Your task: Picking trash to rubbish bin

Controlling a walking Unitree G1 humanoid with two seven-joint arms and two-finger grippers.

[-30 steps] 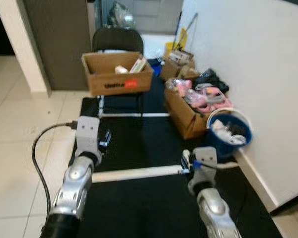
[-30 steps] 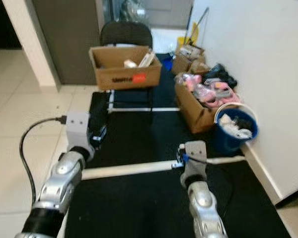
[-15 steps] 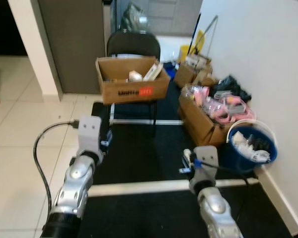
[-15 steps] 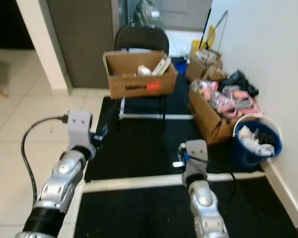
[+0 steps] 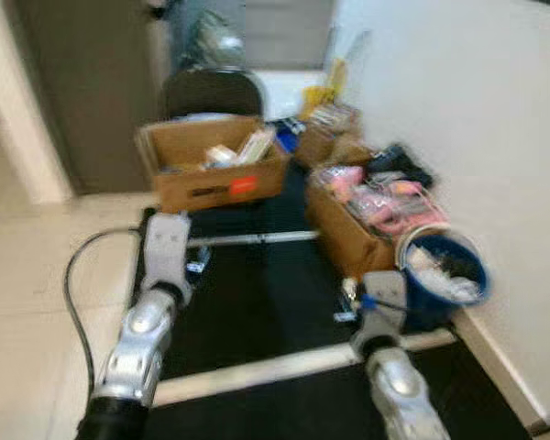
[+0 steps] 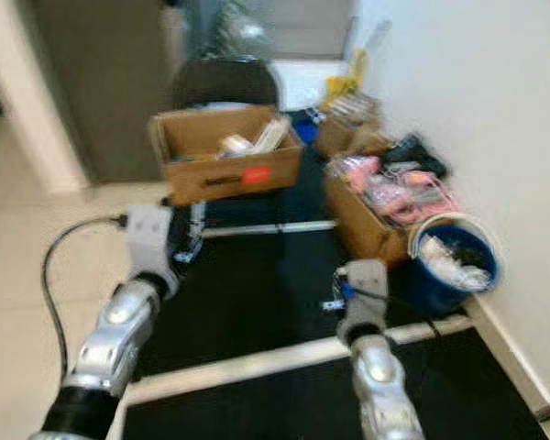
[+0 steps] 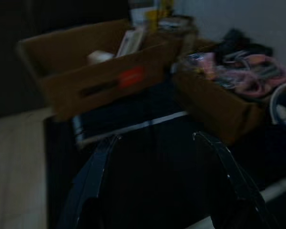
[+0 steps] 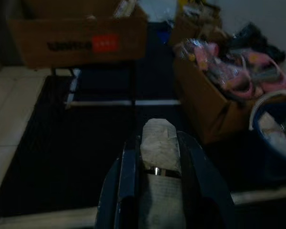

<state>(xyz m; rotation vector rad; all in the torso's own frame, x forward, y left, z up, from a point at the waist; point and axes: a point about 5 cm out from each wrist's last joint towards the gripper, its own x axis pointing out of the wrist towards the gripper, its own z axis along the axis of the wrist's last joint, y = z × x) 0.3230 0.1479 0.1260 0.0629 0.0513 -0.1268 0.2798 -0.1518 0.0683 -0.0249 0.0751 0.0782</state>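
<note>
Black matting is laid over pale floor tiles along a white wall, and both head views are blurred. Nearest, a crumpled roll of whitish paper trash, banded round its middle, is held in the right gripper, whose jaws are clamped on its two sides. The paper is judged light, soft and easily crushed, with a dry surface that should not slip; the hold at mid-length beside the band looks sound, and only a gentle squeeze should be needed. The left gripper is carried with its jaws wide apart and nothing between them. Ahead on the right, against the wall, a blue rubbish bin is seen with white scraps already inside. Just beside it a cardboard box of pink items is set on the matting. Farther off, a second cardboard box is rested on a black chair, with more clutter beyond
</note>
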